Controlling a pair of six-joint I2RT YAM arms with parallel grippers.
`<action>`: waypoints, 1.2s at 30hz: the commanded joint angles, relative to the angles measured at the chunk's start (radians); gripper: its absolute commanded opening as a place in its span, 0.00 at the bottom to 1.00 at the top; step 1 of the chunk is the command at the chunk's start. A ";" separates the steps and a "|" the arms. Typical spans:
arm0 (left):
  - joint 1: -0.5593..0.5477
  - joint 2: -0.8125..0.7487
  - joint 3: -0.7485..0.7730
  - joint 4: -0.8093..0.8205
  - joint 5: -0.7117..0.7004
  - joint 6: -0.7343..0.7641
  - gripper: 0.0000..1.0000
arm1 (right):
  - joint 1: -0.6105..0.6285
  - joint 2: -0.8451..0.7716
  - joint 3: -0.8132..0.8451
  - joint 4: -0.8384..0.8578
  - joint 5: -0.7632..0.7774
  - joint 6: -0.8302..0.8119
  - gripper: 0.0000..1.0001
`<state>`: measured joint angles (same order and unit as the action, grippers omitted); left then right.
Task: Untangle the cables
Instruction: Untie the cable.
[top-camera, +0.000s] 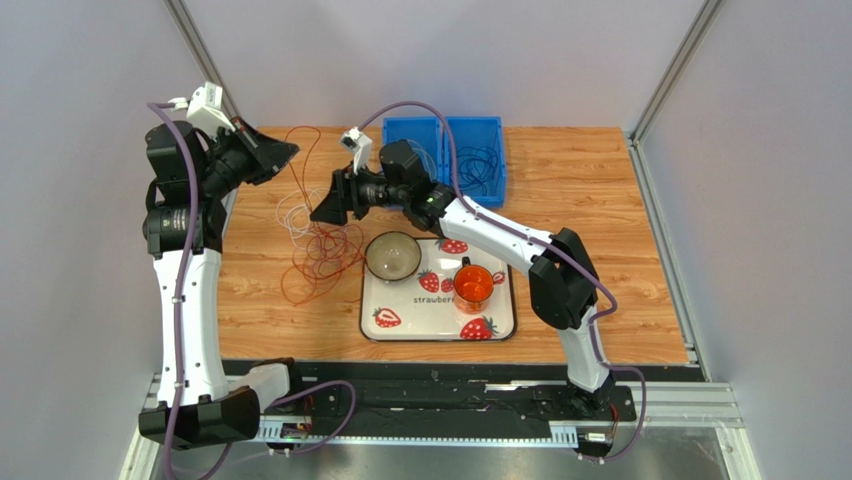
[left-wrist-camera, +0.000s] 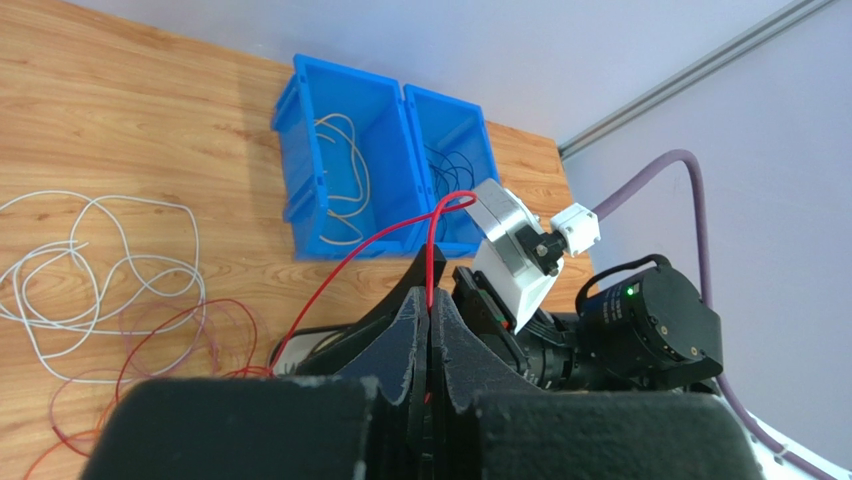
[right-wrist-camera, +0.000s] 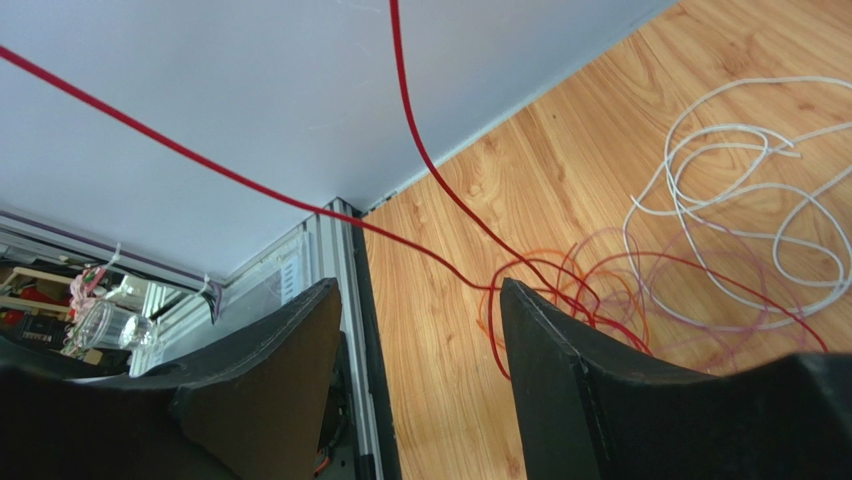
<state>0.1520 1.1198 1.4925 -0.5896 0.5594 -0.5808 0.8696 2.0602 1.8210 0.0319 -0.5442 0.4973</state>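
Observation:
My left gripper (top-camera: 285, 153) is raised at the table's back left and shut on a thin red cable (left-wrist-camera: 432, 250), pinched between its pads (left-wrist-camera: 405, 330). The red cable loops upward and trails down to a tangle of red and orange cables (top-camera: 322, 255) on the wood. A white cable (top-camera: 292, 215) lies in loose loops beside the tangle and shows in the left wrist view (left-wrist-camera: 100, 260). My right gripper (top-camera: 322, 208) is open and empty high above the table. In the right wrist view (right-wrist-camera: 420, 295) the red strands (right-wrist-camera: 405, 110) cross ahead of its jaws.
Two blue bins (top-camera: 455, 150) stand at the back, one holding a white cable (left-wrist-camera: 345, 170), the other dark cables (left-wrist-camera: 450, 165). A strawberry tray (top-camera: 500, 325) with a bowl (top-camera: 392, 255) and an orange cup (top-camera: 473, 285) sits right of the tangle.

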 joint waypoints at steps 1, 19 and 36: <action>0.000 -0.015 0.045 0.007 0.031 -0.010 0.00 | 0.019 0.018 0.069 0.132 -0.043 0.020 0.64; 0.000 0.026 0.150 -0.049 0.054 0.006 0.00 | 0.051 0.103 0.148 0.185 -0.091 0.011 0.64; 0.000 0.060 0.411 -0.042 0.060 -0.074 0.00 | 0.049 0.178 0.140 0.155 -0.008 -0.034 0.64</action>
<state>0.1520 1.1656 1.7851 -0.6567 0.6147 -0.6243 0.9199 2.2219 1.9461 0.1719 -0.5831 0.4934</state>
